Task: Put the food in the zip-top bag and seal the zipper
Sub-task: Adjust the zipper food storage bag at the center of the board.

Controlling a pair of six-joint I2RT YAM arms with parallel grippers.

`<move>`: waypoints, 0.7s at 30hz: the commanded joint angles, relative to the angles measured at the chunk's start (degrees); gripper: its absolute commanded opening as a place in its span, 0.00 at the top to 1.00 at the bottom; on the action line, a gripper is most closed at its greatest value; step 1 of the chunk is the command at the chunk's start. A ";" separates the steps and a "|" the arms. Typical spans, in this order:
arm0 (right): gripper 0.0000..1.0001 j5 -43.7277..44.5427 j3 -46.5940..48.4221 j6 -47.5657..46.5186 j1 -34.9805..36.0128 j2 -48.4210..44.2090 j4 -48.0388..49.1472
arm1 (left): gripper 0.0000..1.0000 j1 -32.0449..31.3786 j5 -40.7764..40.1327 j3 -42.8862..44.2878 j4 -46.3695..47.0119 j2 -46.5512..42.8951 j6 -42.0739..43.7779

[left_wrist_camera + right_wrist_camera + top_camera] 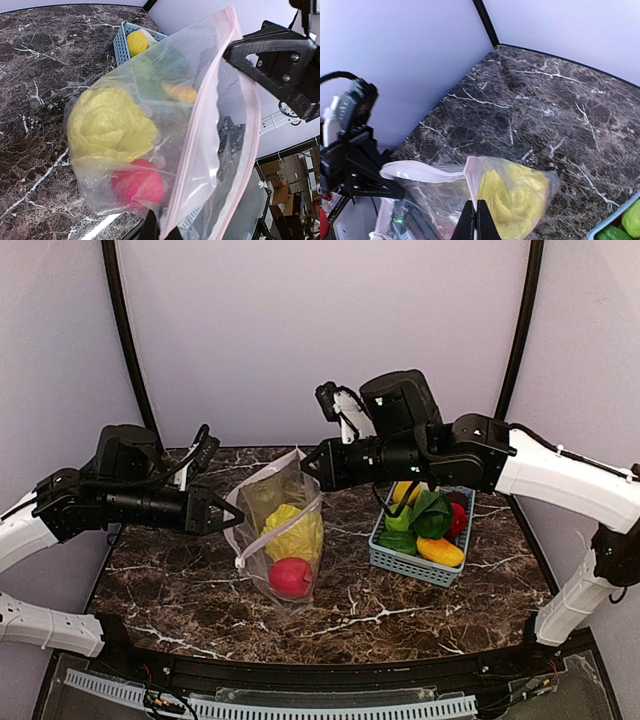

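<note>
The clear zip-top bag (pixel 283 502) stands in the middle of the table with its mouth held open. Inside lie the pale yellow napa cabbage (pixel 293 533) and a red fruit (pixel 290 577). My left gripper (pixel 233 521) is shut on the mouth's left edge. My right gripper (pixel 311 463) is shut on the mouth's upper right corner. In the left wrist view the pink zipper (pixel 199 127) runs diagonally beside the cabbage (pixel 107 125) and red fruit (pixel 137 184). In the right wrist view the fingers (pixel 469 223) pinch the bag's edge (pixel 472 175) next to the cabbage (pixel 515 197).
A light-blue basket (pixel 400 562) stands right of the bag. It holds a lemon (pixel 405 490), an orange-yellow pepper (pixel 440 551), a green leafy vegetable (pixel 432 512) and a dark red fruit (pixel 459 520). Purple walls close in the back and sides.
</note>
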 commanded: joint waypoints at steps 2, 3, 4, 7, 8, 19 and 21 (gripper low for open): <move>1.00 8.31 -4.03 3.41 -0.04 -3.03 -3.07 | 0.99 0.39 2.90 0.23 2.02 1.12 -1.55; 1.00 7.98 -4.76 3.64 -0.02 -3.22 -3.08 | 0.99 0.40 3.40 0.33 1.93 1.68 -1.51; 1.00 7.32 -5.13 3.65 -0.02 -3.38 -2.96 | 0.99 0.36 3.53 0.31 2.01 1.85 -1.41; 0.89 5.11 -5.49 2.90 -0.22 -3.85 -2.13 | 0.99 0.40 3.53 0.38 2.53 1.62 -1.38; 0.78 4.53 -5.43 2.59 -0.27 -4.03 -1.97 | 0.99 0.40 3.58 0.46 2.99 1.55 -1.34; 0.02 5.12 -6.20 -1.64 -1.68 -15.68 -3.18 | 0.99 0.92 4.90 0.83 6.20 2.93 -1.77; 0.01 5.95 -8.01 -1.95 -3.37 -17.54 -5.04 | 0.99 1.02 5.79 1.06 8.24 3.94 -2.22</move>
